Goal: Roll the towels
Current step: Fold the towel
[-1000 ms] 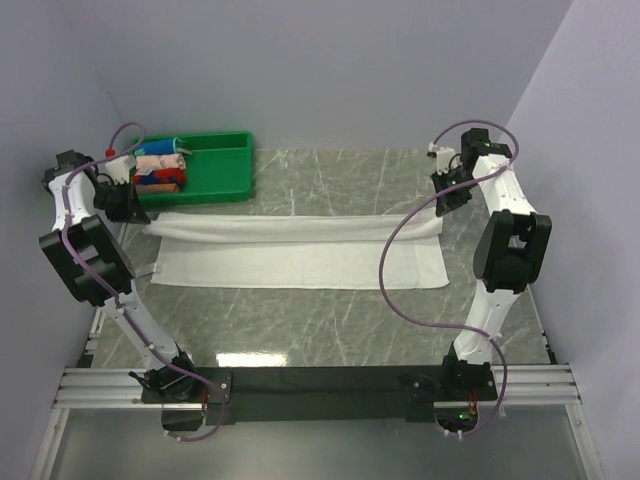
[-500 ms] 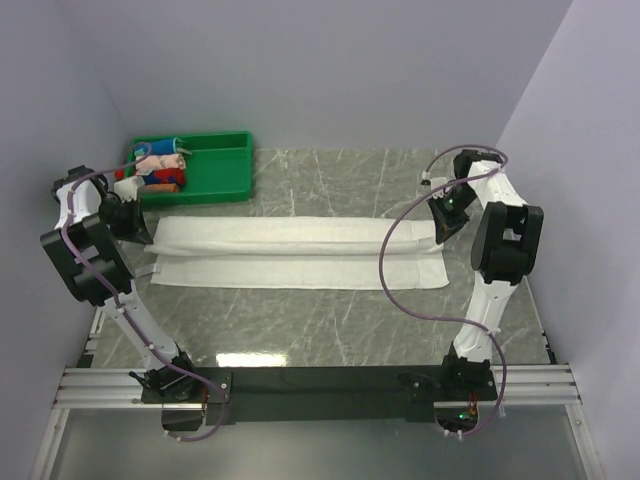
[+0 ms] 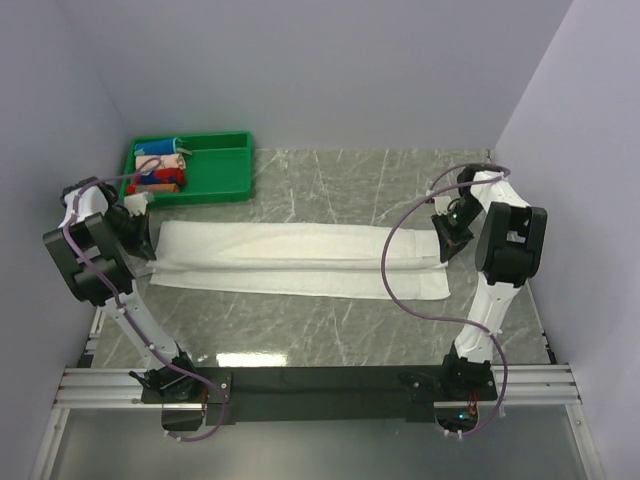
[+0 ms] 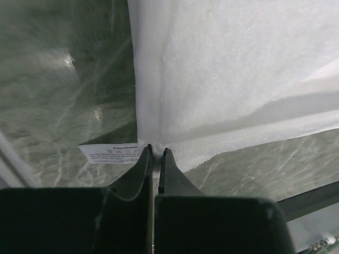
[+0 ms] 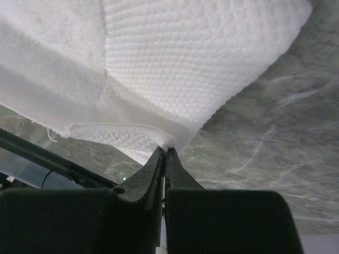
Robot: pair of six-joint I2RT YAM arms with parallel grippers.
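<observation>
1. The grey marbled table [image 3: 330,325] takes up most of the top view, with pale walls around it on three sides.
2. The white towel [image 3: 300,260] lies flat across the middle of the table as a long strip running from left to right. We see it folded lengthwise, with the upper layer's edge showing as a line along the strip. Its right end sits a little nearer to us than its left end.
3. The two arms stand at the near edge, and each one reaches out and bends down to its own end of the towel.
4. The green bin [image 3: 215,188] sits at the far left corner of the table, just beyond the towel's left end and apart from it.
5. The left gripper [image 4: 155,151] is down at the towel's left end. In its wrist view we see the fingers pressed almost together, with a nub of the white cloth pinched between the tips.
6. The right gripper [image 5: 164,152] is at the towel's right end. Its fingers are likewise clamped on a corner of the cloth, which spreads away from the tips over the table.
7. Small rolled cloths [image 3: 160,172] in red, blue and pink lie in the bin's left part.
8. A white label [image 4: 111,154] lies flat on the table just left of the left fingertips. We cannot read its print.
</observation>
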